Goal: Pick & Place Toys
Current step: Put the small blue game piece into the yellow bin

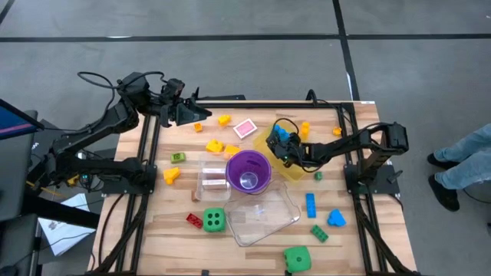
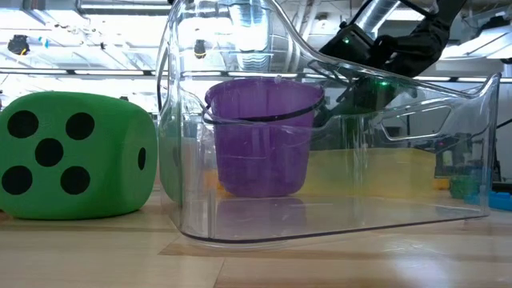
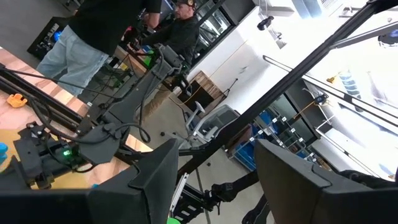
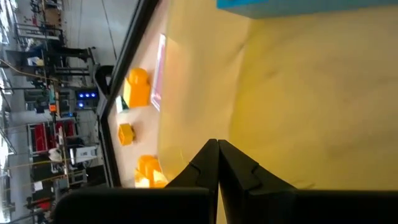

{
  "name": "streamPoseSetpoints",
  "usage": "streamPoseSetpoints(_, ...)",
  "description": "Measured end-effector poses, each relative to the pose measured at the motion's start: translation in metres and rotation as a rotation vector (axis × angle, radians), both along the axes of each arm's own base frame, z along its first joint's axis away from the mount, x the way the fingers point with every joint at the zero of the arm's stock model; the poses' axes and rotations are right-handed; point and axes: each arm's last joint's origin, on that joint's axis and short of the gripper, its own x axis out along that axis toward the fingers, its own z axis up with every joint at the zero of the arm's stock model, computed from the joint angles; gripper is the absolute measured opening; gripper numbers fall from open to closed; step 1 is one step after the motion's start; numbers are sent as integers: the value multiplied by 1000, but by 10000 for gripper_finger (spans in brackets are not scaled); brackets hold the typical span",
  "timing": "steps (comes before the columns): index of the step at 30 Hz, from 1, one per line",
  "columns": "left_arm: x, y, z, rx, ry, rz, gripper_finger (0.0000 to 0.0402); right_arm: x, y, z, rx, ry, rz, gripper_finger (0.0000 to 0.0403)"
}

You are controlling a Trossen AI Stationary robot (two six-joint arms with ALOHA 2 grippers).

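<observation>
- Green dice (image 1: 214, 220) and (image 1: 298, 259), near edge by the clear tub (image 1: 268, 222): look soft and light, wide; grip across flat faces. No long axis.
- Blue brick (image 1: 310, 205), right side: rigid, slick; long axis runs near-far, pinch the long sides.
- Right gripper (image 1: 285, 151) closed, empty, over the yellow tray (image 1: 295, 172).
- Left gripper (image 1: 198, 115) at far-left edge, half open, empty.

Wooden desk (image 1: 253, 230) carries scattered toy bricks (image 1: 310, 205), two green dice (image 1: 215, 220), clear tubs (image 1: 261, 216); purple cup (image 1: 248, 170) and yellow tray (image 1: 295, 170) beside right claw (image 1: 285, 149).
</observation>
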Motion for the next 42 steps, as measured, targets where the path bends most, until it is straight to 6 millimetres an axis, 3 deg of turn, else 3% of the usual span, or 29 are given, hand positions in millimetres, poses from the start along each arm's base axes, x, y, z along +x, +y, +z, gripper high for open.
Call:
streamPoseSetpoints(13,0,-1,0,2,1,-22,205,0,6,-3,-8,36,40,0)
streamPoseSetpoints(22,0,-1,0,3,2,-33,205,22,10,-18,54,55,109,0)
streamPoseSetpoints(33,1,-3,0,4,2,-54,205,27,6,-11,11,49,131,0)
streamPoseSetpoints(42,1,-3,0,5,2,-55,205,19,-7,22,-115,46,157,0)
